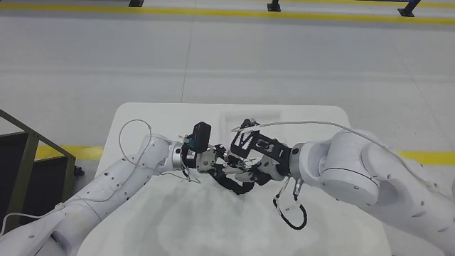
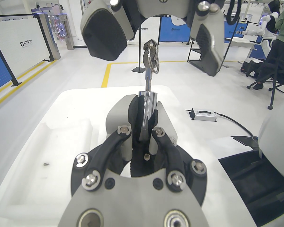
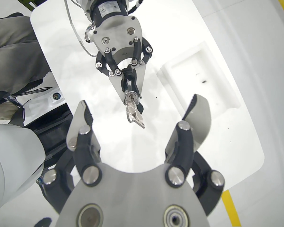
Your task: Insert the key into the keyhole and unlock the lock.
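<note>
Clamping: left claw (image 2: 144, 109) is pinching the slick-looking metal lock (image 2: 148, 96).
Key (image 2: 150, 53): sitting in it — likely light, stiff; take its flat head.
Right claw (image 3: 141, 102): hanging spread, flanking that head.

Left gripper (image 1: 227, 160) faces right gripper (image 1: 240, 164) above table (image 1: 163, 117).

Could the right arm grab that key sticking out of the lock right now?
Probably yes. The right tool is open and faces the key, which juts from the lock held in the left tool; nothing lies between them.
</note>
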Controlling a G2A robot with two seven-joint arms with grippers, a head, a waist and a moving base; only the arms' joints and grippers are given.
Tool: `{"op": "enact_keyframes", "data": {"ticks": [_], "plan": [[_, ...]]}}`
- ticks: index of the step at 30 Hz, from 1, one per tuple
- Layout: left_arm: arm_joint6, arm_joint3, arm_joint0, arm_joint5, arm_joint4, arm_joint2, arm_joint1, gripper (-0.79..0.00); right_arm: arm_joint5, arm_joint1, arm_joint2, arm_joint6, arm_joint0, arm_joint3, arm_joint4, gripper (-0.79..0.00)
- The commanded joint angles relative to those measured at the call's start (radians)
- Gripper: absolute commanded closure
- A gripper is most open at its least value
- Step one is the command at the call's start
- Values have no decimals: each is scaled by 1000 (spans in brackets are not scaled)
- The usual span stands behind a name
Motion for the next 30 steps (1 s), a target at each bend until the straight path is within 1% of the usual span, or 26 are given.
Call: {"op": "enact_keyframes", "data": {"ticks": [1, 10, 15, 19, 20, 21, 22, 24, 30], "plan": [[0, 1, 1, 0, 0, -2, 0, 0, 9, -1, 5, -1, -6, -2, -5, 0], [0, 2, 5, 0, 10, -13, 0, 0, 54, -4, 38, -18, -40, -7, 8, 0], [0, 6, 6, 0, 24, -26, 0, 0, 96, -8, 54, -39, -63, -3, 28, 0], [0, 6, 10, 0, 37, -38, 0, 0, 98, -11, 62, -44, -71, -1, 42, 0], [0, 10, 10, 0, 44, -40, 0, 0, 94, -12, 63, -40, -72, 1, 46, -154], [0, 13, 9, 0, 53, -42, 0, 0, 91, -13, 64, -35, -72, 2, 46, -631], [-1, 18, 9, 0, 61, -44, -1, 0, 90, -14, 65, -33, -72, 3, 48, -785], [-15, 30, 7, 0, 78, -51, 0, 0, 85, -16, 68, -27, -72, 4, 50, -785], [-138, 70, 20, 35, 114, -75, 2, 0, 69, -13, 97, -7, -85, 7, 48, -785]]}}
